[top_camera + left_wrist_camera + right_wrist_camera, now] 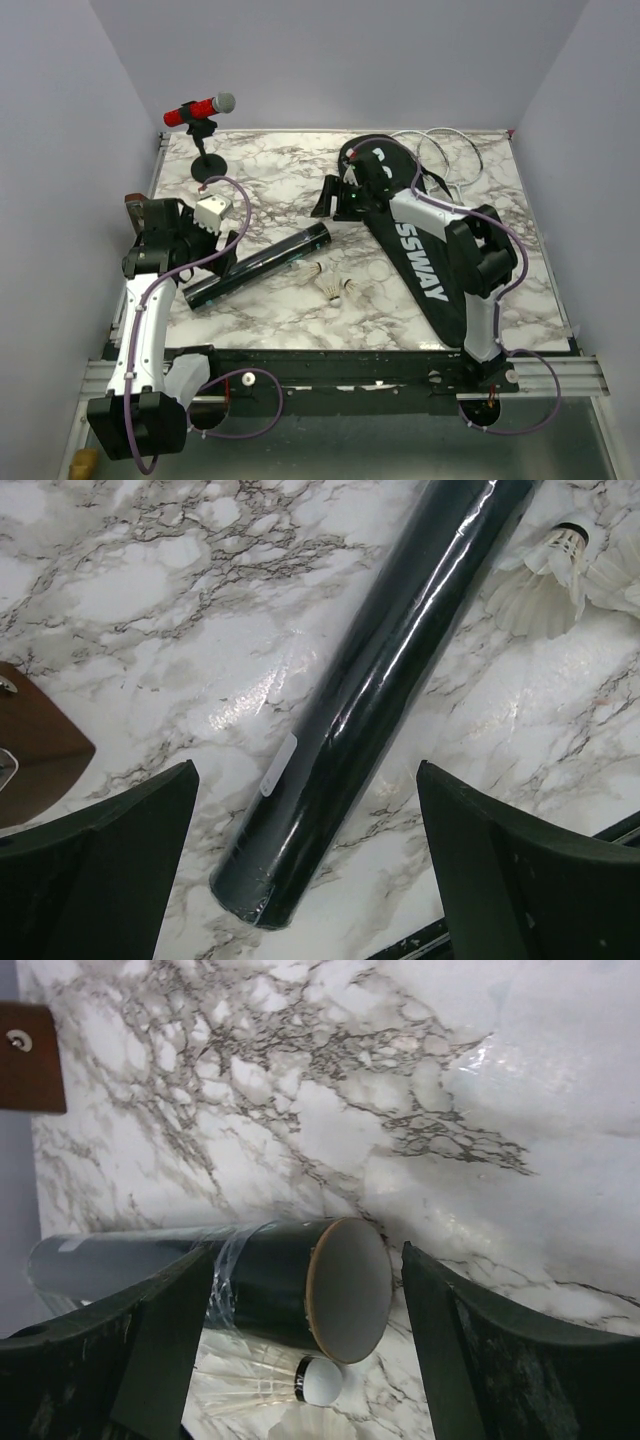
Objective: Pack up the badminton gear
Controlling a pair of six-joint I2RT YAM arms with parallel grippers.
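The long black tube [258, 264] lies diagonally on the marble table. My left gripper [224, 247] hovers open over its lower left part; in the left wrist view the tube [385, 675] runs between my spread fingers [110, 875], untouched. My right gripper [335, 205] is open above the tube's upper right end, whose grey cap [350, 1285] shows in the right wrist view. Three white shuttlecocks [333, 287] lie just right of the tube; two show in the left wrist view, two [270, 1380] in the right. The black "CROSSWAY" bag [415, 250] lies under my right arm. Thin racket frames [445, 150] lie behind it.
A red microphone on a black stand [200, 112] stands at the back left. A brown wedge [133, 205] sits at the left table edge, also seen in the left wrist view [35, 745] and the right wrist view [30, 1055]. Grey walls enclose the table.
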